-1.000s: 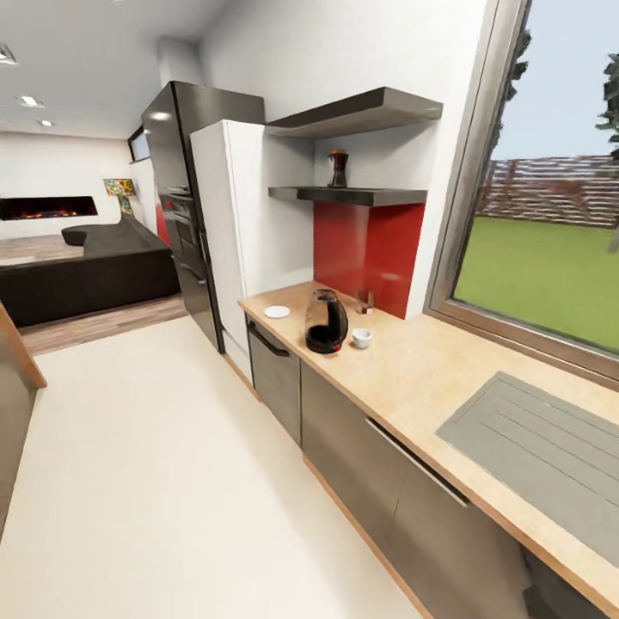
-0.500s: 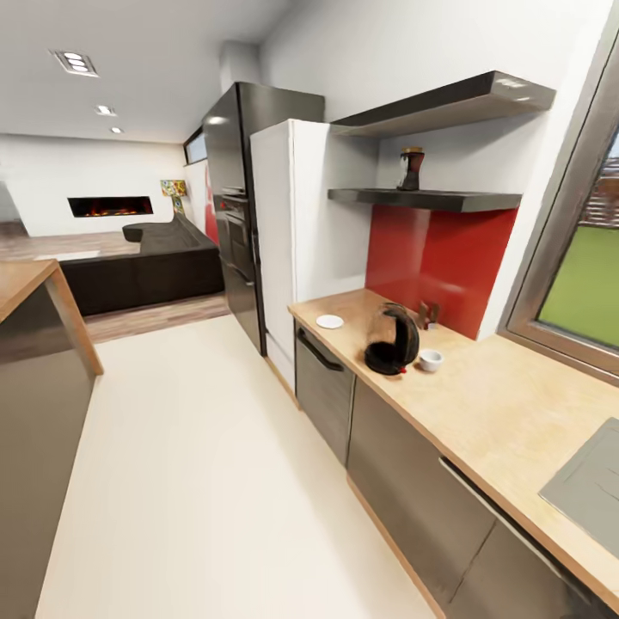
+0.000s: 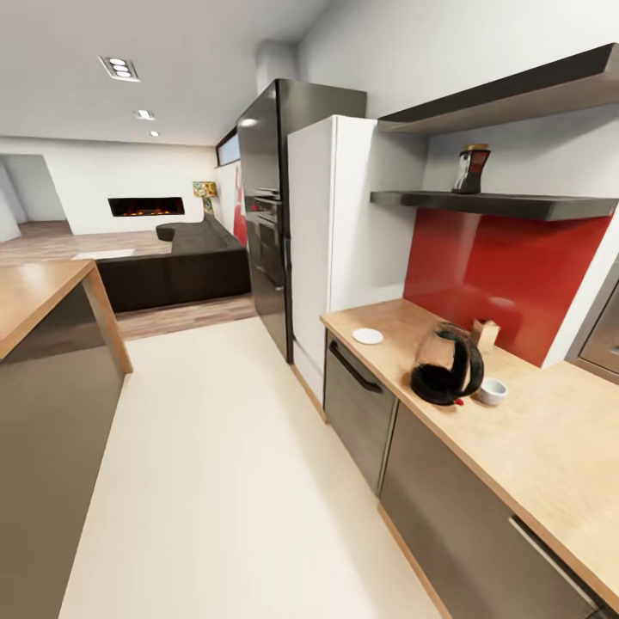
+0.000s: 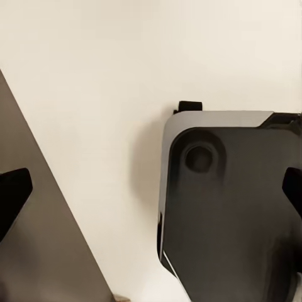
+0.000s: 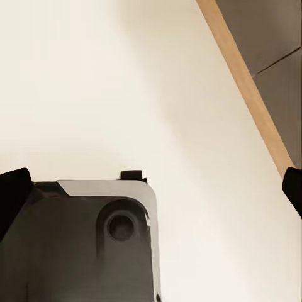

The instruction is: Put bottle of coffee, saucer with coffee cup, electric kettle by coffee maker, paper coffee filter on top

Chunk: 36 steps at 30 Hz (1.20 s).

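From my head, the whole picture has swung left since a moment ago: my camera turned, the things did not. The electric kettle (image 3: pixel 446 375), coffee cup (image 3: pixel 493 391) and saucer (image 3: pixel 367 336) sit on the worktop (image 3: pixel 550 447) at right; the bottle of coffee (image 3: pixel 470 169) waits on the kitchen shelf (image 3: pixel 507 205).

At my left wrist, my left gripper (image 4: pixel 151 192) hangs released over pale floor (image 4: pixel 94 75).

At my right wrist, my right gripper (image 5: pixel 151 185) is spread too, empty. I judge I'm in transit.

Worktop (image 3: pixel 533 438) reads as matt pale wood grain; kitchen shelf (image 3: pixel 499 205) a glossy dark slab; electric kettle (image 3: pixel 445 368) clear glass with black plastic trim.
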Tool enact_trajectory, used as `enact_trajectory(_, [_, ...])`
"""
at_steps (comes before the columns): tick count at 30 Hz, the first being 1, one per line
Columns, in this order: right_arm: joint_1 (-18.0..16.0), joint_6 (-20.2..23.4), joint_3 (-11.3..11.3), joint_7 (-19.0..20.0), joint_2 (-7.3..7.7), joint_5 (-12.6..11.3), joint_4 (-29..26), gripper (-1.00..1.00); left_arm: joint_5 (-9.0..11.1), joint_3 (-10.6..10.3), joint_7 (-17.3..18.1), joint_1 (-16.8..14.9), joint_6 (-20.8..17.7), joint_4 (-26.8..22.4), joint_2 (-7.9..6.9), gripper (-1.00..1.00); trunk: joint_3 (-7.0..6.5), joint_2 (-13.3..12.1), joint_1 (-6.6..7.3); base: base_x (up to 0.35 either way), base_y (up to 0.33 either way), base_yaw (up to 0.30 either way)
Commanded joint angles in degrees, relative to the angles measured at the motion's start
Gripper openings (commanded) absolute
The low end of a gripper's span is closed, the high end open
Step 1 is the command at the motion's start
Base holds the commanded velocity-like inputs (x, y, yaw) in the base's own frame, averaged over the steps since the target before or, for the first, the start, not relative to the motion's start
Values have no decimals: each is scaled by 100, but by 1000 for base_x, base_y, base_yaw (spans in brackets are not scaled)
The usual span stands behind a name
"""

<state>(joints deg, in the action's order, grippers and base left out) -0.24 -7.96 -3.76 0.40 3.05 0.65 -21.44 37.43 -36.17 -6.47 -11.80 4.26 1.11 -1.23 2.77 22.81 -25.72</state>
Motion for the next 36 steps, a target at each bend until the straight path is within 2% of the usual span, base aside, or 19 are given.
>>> enact_trajectory(1, [-2,-16,-23,4,3,6,-4,100,36,-48,-3,-6,28,12,2,100,12,11,-7,328,150,7])
enact_trajectory(5, [-2,-13,-16,8,10,12,11,100,37,-48,-3,-6,53,12,0,100,12,11,-7,328,151,2])
enact_trajectory(12, [-2,-29,-14,11,-8,5,497,100,8,-61,-55,-6,54,12,0,100,12,11,-7,328,149,0])
enact_trajectory(36, [-3,-30,-11,31,2,4,501,100,-7,-74,-73,-6,66,12,17,100,12,11,-7,332,122,0])
